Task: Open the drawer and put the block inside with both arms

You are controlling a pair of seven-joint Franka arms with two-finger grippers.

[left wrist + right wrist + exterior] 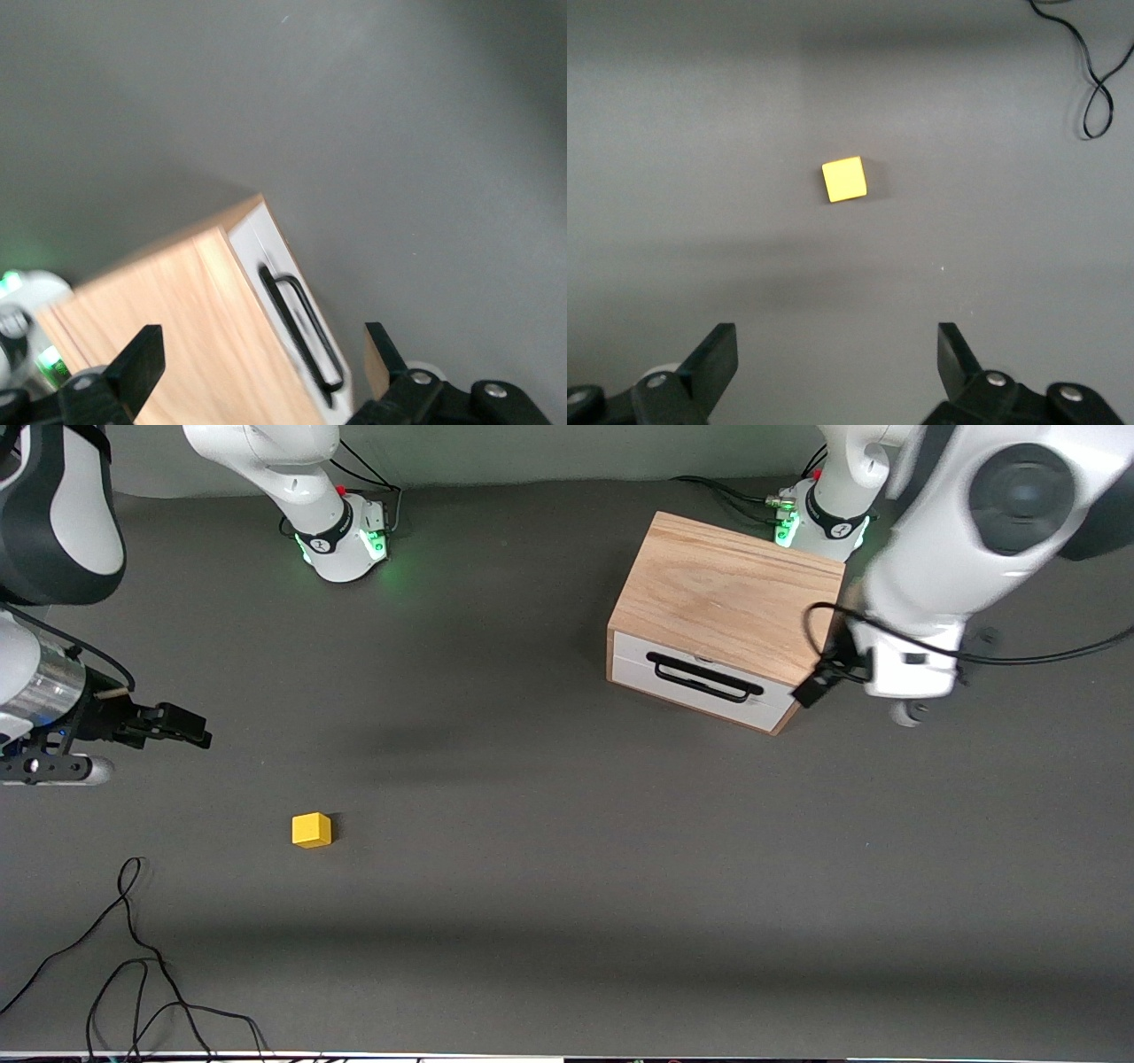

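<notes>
Left gripper (257,372) spread wide over light oak cabinet (726,593), lining up on shut white drawer's (700,682) black wire handle (704,676); right gripper (833,372) likewise agape above small yellow cube (844,180), poised to descend

grey table (549,797) bears cabinet (726,593), block (312,830), cable (133,965).

Light wood cabinet (731,589) — matt grey table (532,779)

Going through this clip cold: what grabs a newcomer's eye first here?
The bright yellow block alone on the grey table toward the right arm's end, the open right gripper hovering near it. Then the oak cabinet toward the left arm's end, its white drawer shut, the open left gripper above its edge.
</notes>
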